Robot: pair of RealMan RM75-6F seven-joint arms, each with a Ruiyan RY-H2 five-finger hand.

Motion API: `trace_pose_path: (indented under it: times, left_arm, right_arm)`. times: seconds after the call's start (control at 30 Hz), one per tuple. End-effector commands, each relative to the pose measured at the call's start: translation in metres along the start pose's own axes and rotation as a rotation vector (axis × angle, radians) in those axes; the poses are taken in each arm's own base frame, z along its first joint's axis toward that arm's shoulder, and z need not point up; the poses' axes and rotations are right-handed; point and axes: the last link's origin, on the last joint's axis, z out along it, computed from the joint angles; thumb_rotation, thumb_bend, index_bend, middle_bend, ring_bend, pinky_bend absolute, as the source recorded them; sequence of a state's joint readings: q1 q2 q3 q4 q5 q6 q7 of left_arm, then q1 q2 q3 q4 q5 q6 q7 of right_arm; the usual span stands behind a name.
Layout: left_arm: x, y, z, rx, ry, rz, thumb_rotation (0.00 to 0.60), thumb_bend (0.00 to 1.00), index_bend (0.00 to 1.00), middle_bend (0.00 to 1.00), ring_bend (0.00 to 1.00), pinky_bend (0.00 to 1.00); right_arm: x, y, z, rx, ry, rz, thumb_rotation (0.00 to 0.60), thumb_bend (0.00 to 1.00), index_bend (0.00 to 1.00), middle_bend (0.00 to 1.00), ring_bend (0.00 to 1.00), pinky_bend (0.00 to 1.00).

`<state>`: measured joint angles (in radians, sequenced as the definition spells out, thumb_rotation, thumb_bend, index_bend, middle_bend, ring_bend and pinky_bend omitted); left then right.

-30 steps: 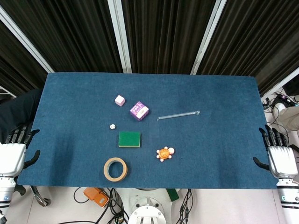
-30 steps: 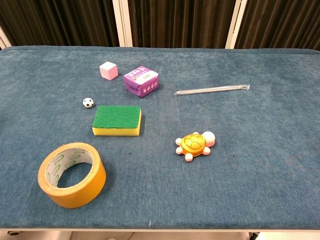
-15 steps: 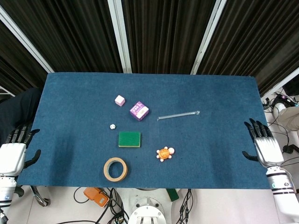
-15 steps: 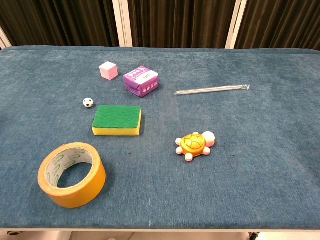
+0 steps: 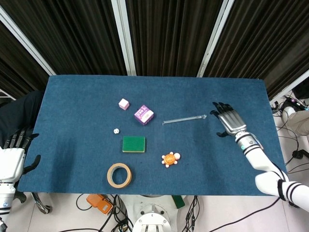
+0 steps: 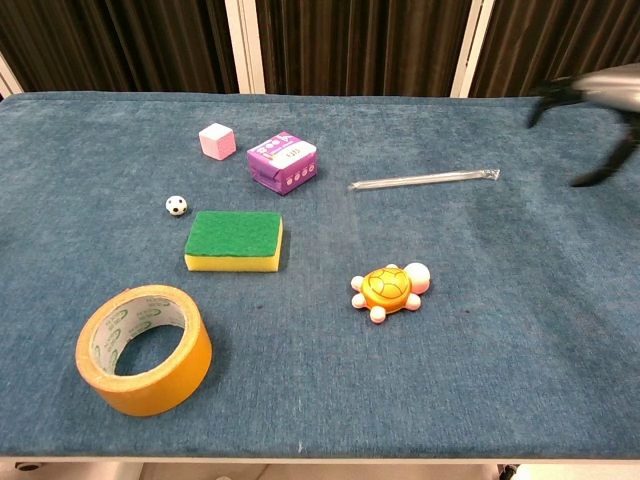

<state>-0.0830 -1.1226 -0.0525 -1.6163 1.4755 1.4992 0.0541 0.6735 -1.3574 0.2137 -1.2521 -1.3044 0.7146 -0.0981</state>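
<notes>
Hovering with fingers spread and empty, the right hand (image 5: 229,119) sits just beside the clear straw (image 5: 184,119), which lies left-to-right across the table (image 5: 72,96), right end tipped slightly away.

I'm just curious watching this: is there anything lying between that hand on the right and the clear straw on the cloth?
Nothing visible. The right hand is open above the blue table, just beyond the right tip of the clear straw, with only bare cloth between them. The purple box and toy turtle lie farther left.
</notes>
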Motion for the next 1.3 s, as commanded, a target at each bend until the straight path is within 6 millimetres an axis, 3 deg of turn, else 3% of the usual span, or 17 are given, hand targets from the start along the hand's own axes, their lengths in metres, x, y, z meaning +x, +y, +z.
trace_pose_path:
  times: [0.03, 0.27, 0.57, 1.03, 1.3]
  left_arm:
    - [0.001, -0.001, 0.001, 0.002, 0.001, -0.002, 0.6, 0.37, 0.19, 0.01, 0.0, 0.12]
    - [0.0, -0.002, 0.001, -0.007, -0.026, -0.012, 0.6, 0.37, 0.19, 0.0, 0.0, 0.12]
    - [-0.001, -0.002, 0.001, -0.007, -0.046, -0.014, 0.6, 0.38, 0.19, 0.0, 0.0, 0.12]
    - [-0.001, -0.002, 0.001, 0.003, -0.051, -0.024, 0.6, 0.38, 0.19, 0.0, 0.0, 0.12]
    - [-0.002, -0.002, 0.001, 0.009, -0.061, -0.028, 0.6, 0.38, 0.19, 0.0, 0.0, 0.12]
  right_arm:
    - [-0.005, -0.026, 0.042, 0.029, -0.049, 0.018, 0.6, 0.3, 0.32, 0.05, 0.07, 0.13]
    - [-0.012, -0.059, 0.077, 0.07, -0.086, 0.044, 0.6, 0.3, 0.35, 0.05, 0.07, 0.13]
    - [-0.012, -0.087, 0.1, 0.11, -0.098, 0.034, 0.6, 0.31, 0.41, 0.05, 0.08, 0.13]
    - [-0.015, -0.094, 0.12, 0.079, -0.119, 0.033, 0.6, 0.48, 0.53, 0.05, 0.11, 0.15]
    - [-0.016, -0.1, 0.126, 0.084, -0.129, 0.044, 0.6, 0.49, 0.53, 0.05, 0.11, 0.15]
